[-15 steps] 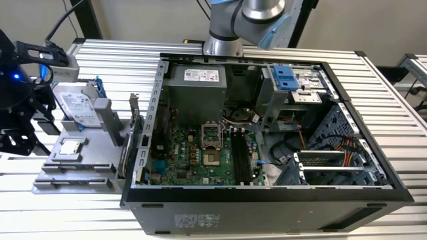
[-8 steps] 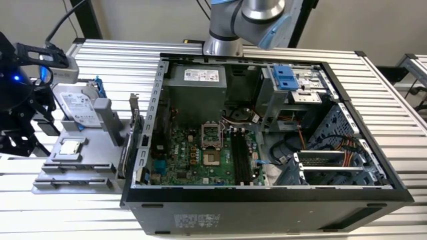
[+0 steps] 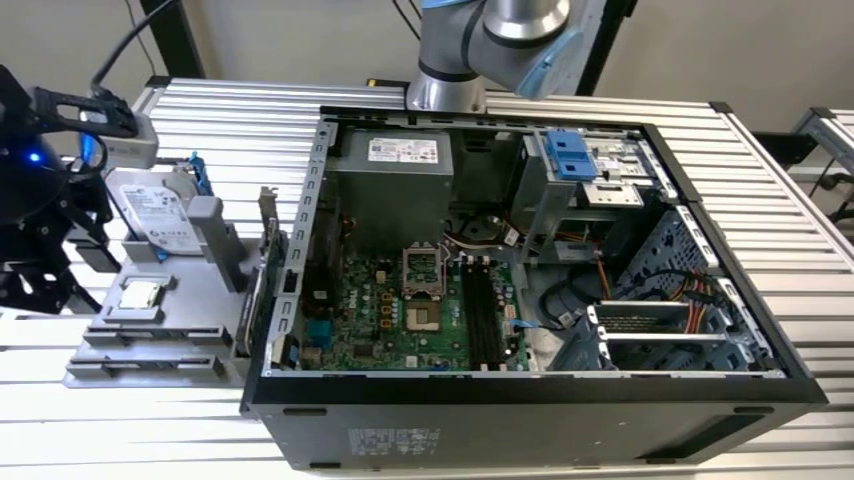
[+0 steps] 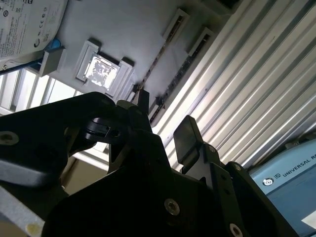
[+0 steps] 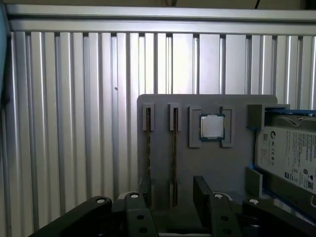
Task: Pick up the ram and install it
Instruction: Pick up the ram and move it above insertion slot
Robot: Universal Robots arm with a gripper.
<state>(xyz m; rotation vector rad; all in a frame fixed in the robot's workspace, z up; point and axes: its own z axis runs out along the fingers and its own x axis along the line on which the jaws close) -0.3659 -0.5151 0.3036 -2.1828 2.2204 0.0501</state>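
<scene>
The slatted aluminium worktop [image 3: 781,175] carries an open computer case [image 3: 534,400]. Its motherboard [image 3: 380,300] faces up, and the long black memory slots [image 3: 483,310] beside the processor socket look unfilled. The arm [image 3: 487,35] rises behind the case, and its black wrist assembly sits at the exterior view's left over a grey parts tray [image 5: 207,168] just beside the case. On that tray, from large to small, are the hard drive [image 5: 289,153] in its blue frame, two thin boards standing on edge in parallel grooves, and the small square processor [image 5: 212,127] in its pocket. The ram [image 5: 174,163] is the board in the groove nearer the processor. The second stick [image 5: 148,148] is in the groove next to it, on the side away from the processor. In the first wrist view the gripper [image 5: 174,190] is over the near end of the tray, with its fingers [image 5: 202,187] spread wide and holding nothing. The ram's long axis runs straight out from the gap between them, so one finger stands to each flat side of the board and the closing direction lies across its thin dimension. How far the fingertips sit above the tray cannot be told. I judge the ram not yet gripped.
</scene>
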